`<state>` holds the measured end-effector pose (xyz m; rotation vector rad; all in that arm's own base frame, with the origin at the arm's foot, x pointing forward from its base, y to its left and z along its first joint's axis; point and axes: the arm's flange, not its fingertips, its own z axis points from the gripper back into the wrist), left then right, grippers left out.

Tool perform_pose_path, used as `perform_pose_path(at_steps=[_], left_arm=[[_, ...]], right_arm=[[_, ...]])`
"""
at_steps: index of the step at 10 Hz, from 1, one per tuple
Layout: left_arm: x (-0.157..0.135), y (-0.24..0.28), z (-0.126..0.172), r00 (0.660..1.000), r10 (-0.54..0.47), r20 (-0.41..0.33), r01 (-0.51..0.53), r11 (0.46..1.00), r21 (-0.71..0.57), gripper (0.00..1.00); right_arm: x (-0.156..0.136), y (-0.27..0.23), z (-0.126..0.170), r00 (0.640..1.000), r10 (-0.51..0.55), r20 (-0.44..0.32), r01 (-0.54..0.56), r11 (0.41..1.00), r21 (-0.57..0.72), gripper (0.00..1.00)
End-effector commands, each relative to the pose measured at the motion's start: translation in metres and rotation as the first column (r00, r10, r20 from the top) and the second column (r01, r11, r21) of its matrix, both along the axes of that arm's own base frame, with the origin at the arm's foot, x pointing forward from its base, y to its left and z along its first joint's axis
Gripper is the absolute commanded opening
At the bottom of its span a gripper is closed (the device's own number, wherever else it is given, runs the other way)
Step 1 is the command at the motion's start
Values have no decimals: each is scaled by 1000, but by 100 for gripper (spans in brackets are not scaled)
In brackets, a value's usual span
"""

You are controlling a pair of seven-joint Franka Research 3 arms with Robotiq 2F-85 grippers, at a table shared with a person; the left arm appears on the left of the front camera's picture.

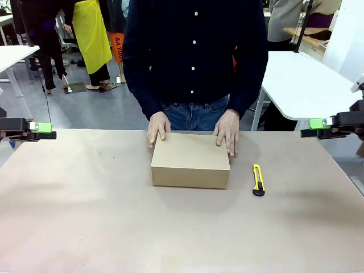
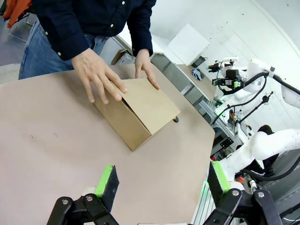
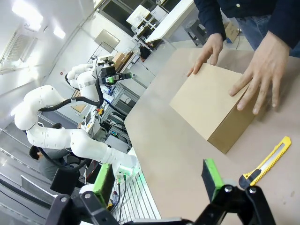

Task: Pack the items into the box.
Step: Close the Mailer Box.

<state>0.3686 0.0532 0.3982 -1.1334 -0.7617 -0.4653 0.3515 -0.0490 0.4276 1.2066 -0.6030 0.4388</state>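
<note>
1. Grippers first: the left gripper (image 1: 44, 131) hangs at the left edge of the table (image 1: 85, 216), its green-padded fingers (image 2: 107, 180) spread wide with nothing between them.
2. The right gripper (image 1: 315, 128) hangs at the right edge of the table, likewise spread wide and holding nothing; its green pads (image 3: 212, 177) stand well apart in the right wrist view.
3. Both grippers are well apart from the box (image 1: 190, 160), which sits near the middle of the table toward the far side, its lid closed flat.
4. The person's hands rest on the box's far corners: one hand (image 1: 158, 128) on the corner toward the robot's left, the other hand (image 1: 228, 131) on the corner toward the robot's right.
5. A yellow-and-black utility knife (image 1: 258, 180) lies flat on the table just beside the box, on the robot's right, not touching it.
6. The person stands at the far edge of the table in a dark buttoned shirt (image 1: 193, 51) and jeans.
</note>
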Motion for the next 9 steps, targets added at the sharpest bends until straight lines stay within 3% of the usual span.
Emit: perform_pose_path(at_steps=[1,9], left_arm=[[-2,2,1,1000,-6,20,6,1000,-1,100],[-2,2,1,1000,-6,20,6,1000,-1,100]], right_arm=[[1,1,2,1000,-16,4,16,1000,8,100],[1,1,2,1000,-16,4,16,1000,8,100]])
